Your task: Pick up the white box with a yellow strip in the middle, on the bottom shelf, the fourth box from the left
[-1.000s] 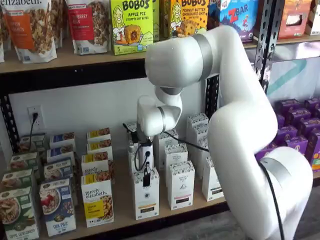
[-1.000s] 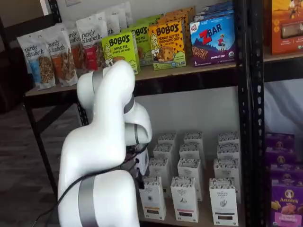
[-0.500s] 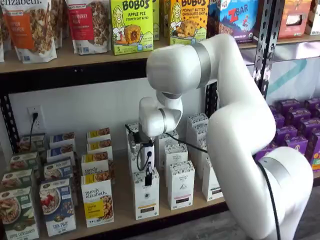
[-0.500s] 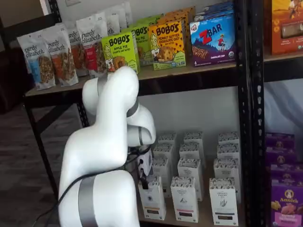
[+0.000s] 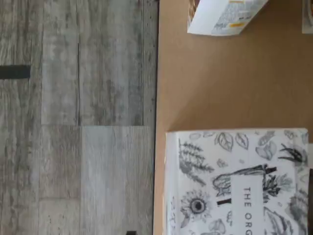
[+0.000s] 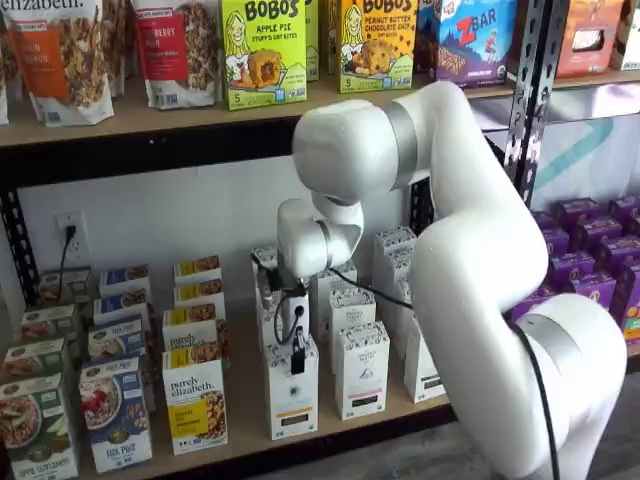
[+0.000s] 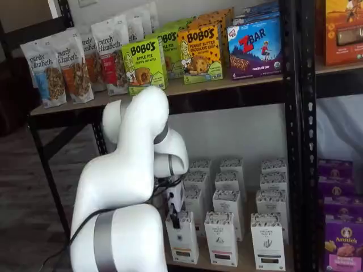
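The purely elizabeth boxes (image 6: 195, 408) stand left along the bottom shelf (image 6: 240, 420); just right, the white box (image 6: 292, 392) fronts its row for easy reach. The fingers (image 6: 296, 353) hang at its top, side-on, so their gap is hidden, though likely spread wide

A white wall (image 6: 170, 215) with a power outlet (image 6: 70, 232) backs the rack; grey wood-plank floor (image 5: 73, 122) lies below.

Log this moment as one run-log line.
phase: approach | gripper: over front white box, jaw state unclear | box: standing on bottom shelf, not lifted | neighbours: undisturbed
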Controlling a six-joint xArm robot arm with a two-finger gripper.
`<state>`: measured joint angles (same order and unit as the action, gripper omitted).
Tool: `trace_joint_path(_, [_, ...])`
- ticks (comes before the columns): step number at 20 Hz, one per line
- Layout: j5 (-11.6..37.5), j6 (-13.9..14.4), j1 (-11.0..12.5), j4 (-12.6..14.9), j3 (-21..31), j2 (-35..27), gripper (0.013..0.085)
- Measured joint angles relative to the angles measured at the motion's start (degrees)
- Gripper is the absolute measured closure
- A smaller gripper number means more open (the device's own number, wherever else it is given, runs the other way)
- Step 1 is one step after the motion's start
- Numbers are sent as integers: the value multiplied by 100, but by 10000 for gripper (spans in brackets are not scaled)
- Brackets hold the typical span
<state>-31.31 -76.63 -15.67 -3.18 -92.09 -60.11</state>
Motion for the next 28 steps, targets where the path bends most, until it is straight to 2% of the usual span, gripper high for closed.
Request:
trace_joint_path(8, [-427,188,-10,202,-498,-338,130])
trace_joint_path(16, [-453,377,-47,383,-675,-543,130])
trace_joint_path(24, [-377,239,-24,246,-698,-613,130])
trace_joint_path(26, [-392,199,-19,204,-718,-626,210])
trace_joint_path(27, [-399,186,-18,189,-731,-634,210])
trace_joint_path(28, [-405,183,-18,185,-744,-644,250])
